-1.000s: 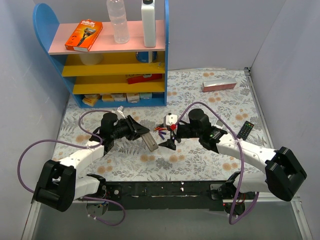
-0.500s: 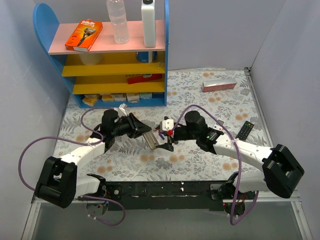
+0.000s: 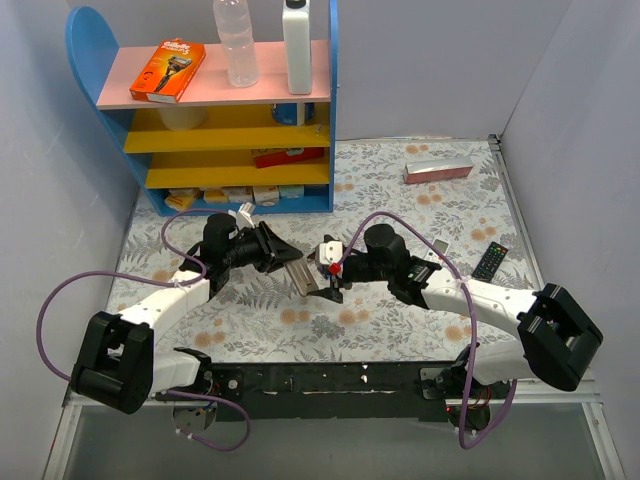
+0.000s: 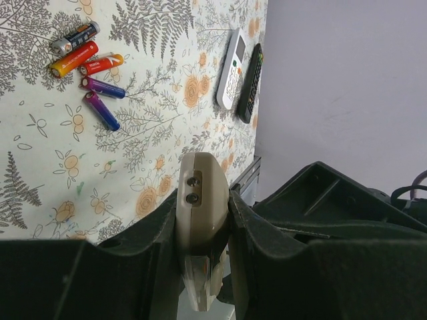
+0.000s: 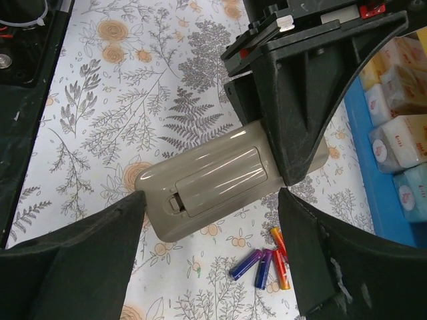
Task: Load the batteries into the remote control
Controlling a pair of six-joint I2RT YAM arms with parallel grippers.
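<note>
My left gripper (image 3: pixel 288 266) (image 4: pixel 203 213) is shut on the remote control (image 3: pixel 303 282), held by its edges well above the table. The right wrist view shows its beige back (image 5: pixel 220 180) with the battery cover closed. My right gripper (image 3: pixel 331 277) (image 5: pixel 212 200) is open, hovering close over the remote's back with one finger at its free end and the other beside the left gripper's finger. Several batteries, red, orange and blue-purple, lie loose on the table (image 5: pixel 263 263) (image 4: pixel 90 67), just beyond the remote.
A slim white remote (image 4: pixel 231 67) and a black remote (image 4: pixel 251 83) (image 3: pixel 491 260) lie at the right. A blue shelf unit (image 3: pixel 230 120) with small boxes stands at the back left. A pink box (image 3: pixel 437 171) lies at the back right.
My right gripper has moved slightly left, closer to the held remote. My left gripper has shifted only slightly with the remote.
</note>
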